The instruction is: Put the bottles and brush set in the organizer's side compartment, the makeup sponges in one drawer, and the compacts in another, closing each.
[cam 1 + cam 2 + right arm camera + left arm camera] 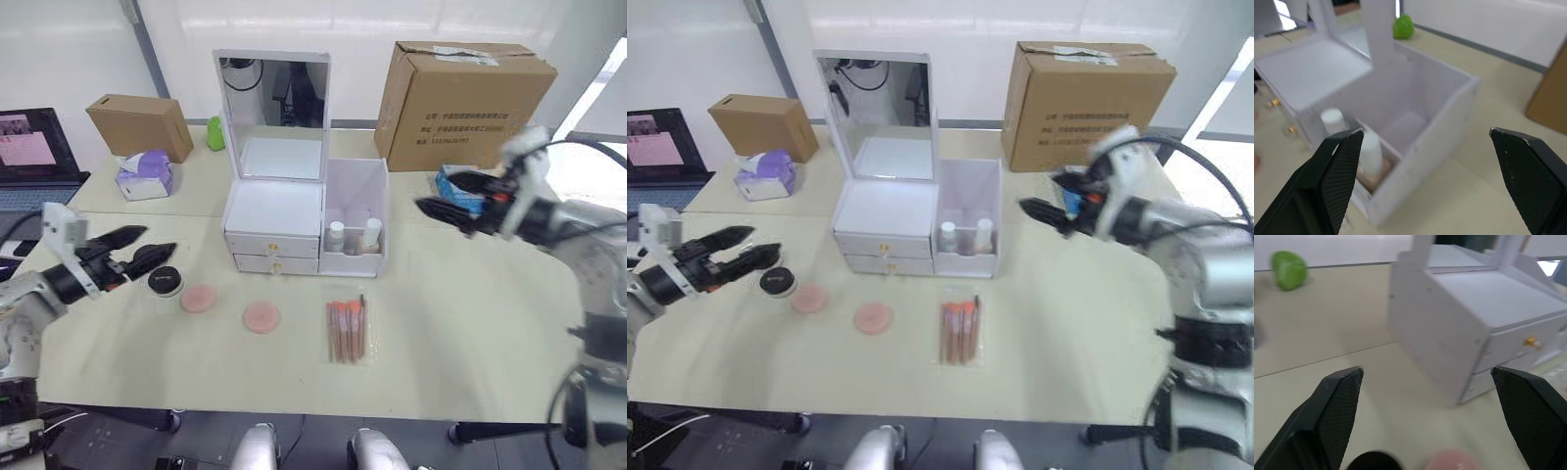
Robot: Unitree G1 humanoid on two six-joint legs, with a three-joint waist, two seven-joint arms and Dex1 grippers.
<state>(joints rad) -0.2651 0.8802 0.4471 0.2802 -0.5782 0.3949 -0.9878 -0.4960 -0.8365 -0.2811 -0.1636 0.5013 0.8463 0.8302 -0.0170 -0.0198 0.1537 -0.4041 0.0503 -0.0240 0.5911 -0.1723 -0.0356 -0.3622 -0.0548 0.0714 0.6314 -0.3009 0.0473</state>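
Observation:
The white organizer [272, 211] stands mid-table with its mirror lid up and both drawers [271, 255] shut. Two white-capped bottles [336, 234] stand in its side compartment [356, 186]; they also show in the right wrist view as bottles [1333, 120]. The brush set [346, 330] lies flat in a clear packet in front of the organizer. Two pink round pads [199, 298] [262, 316] and a black-lidded compact [168, 282] lie front left. A green sponge [216, 135] sits at the back. My left gripper [160, 240] is open just left of the compact. Right of the compartment, my right gripper [441, 196] hangs open.
A large cardboard box [460, 93] stands behind the right gripper, with a blue packet [457, 186] in front of it. At the back left are a smaller cardboard box [140, 124], a tissue pack [145, 176] and a laptop [29, 147].

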